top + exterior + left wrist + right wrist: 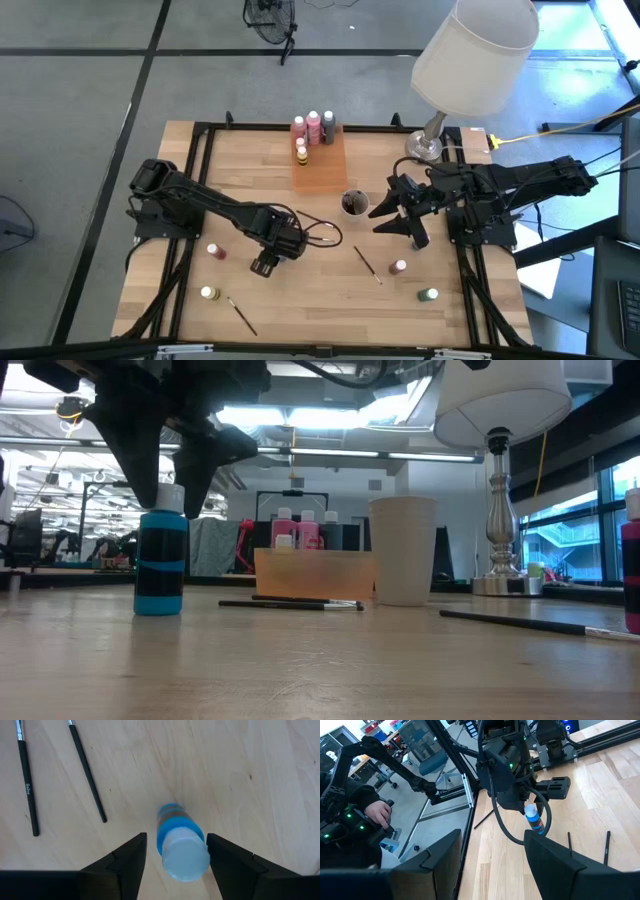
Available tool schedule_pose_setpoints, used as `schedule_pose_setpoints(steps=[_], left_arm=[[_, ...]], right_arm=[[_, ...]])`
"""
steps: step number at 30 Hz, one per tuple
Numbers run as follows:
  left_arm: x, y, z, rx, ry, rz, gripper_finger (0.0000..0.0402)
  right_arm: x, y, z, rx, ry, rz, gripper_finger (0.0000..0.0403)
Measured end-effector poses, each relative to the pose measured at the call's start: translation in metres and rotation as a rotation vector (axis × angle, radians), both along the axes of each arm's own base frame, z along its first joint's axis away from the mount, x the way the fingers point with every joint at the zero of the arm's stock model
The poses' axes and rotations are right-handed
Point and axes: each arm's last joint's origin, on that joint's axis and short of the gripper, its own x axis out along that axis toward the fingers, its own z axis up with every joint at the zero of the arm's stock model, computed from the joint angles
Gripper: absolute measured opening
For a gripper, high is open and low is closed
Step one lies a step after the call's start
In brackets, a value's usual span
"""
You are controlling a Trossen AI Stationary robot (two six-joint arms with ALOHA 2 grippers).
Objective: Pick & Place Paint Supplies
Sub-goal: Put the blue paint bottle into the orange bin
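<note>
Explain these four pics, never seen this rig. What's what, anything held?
Two dark robot arms work at a wooden table. One picture looks down from overhead, one sits at table height, and one comes from each arm's wrist. The left gripper hangs open around a standing blue paint bottle, not clamped. The right gripper waits open and empty near the white cup. An orange tray holds several bottles; more bottles and thin paintbrushes lie scattered. A lamp stands at the back.

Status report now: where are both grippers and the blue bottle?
Left gripper jaws open, straddling upright blue bottle, not closed. Right gripper open, waiting near white cup. Two brushes beside bottle, clear.
</note>
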Motion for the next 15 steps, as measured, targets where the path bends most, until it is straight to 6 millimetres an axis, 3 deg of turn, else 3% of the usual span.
schedule_pose_setpoints(steps=[15], left_arm=[[0.0004, -0.0003, -0.0007, -0.002, 0.002, 0.005, 0.0119]], right_arm=[[-0.0001, 0.0000, -0.0002, -0.001, 0.002, 0.001, 0.0220]])
